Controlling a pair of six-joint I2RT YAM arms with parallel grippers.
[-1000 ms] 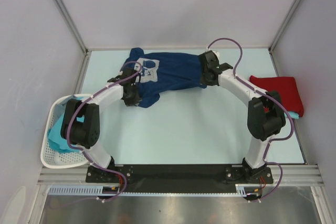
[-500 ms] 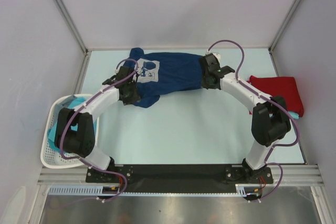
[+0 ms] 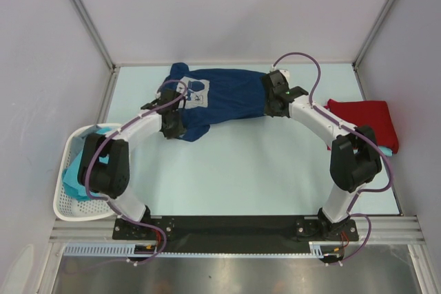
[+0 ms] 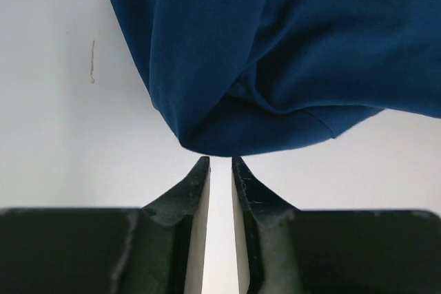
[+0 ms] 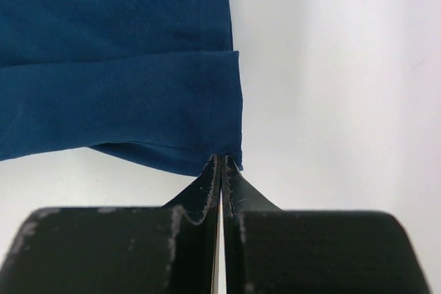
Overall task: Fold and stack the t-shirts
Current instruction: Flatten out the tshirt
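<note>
Navy t-shirt (image 3: 224, 98) lies part-folded at the table's (image 3: 275, 170) far middle, your right hand (image 5: 221, 160) pinching its hem, left hand (image 4: 220, 164) slightly spread and empty; 1 red t-shirt (image 3: 365, 118) looks stacked right, turquoise ones (image 3: 72, 180) wait in the left basket (image 3: 65, 208).

A spread t-shirt (image 3: 227, 98) lies on the table (image 3: 262, 163) at upper centre, the left gripper (image 4: 219, 163) just off its lower-left edge, the right gripper (image 5: 220, 160) at its right edge. A basket (image 3: 63, 206) at lower left holds bunched t-shirts (image 3: 72, 182); at far right a folded t-shirt (image 3: 368, 116) lies on another t-shirt (image 3: 389, 150).
</note>
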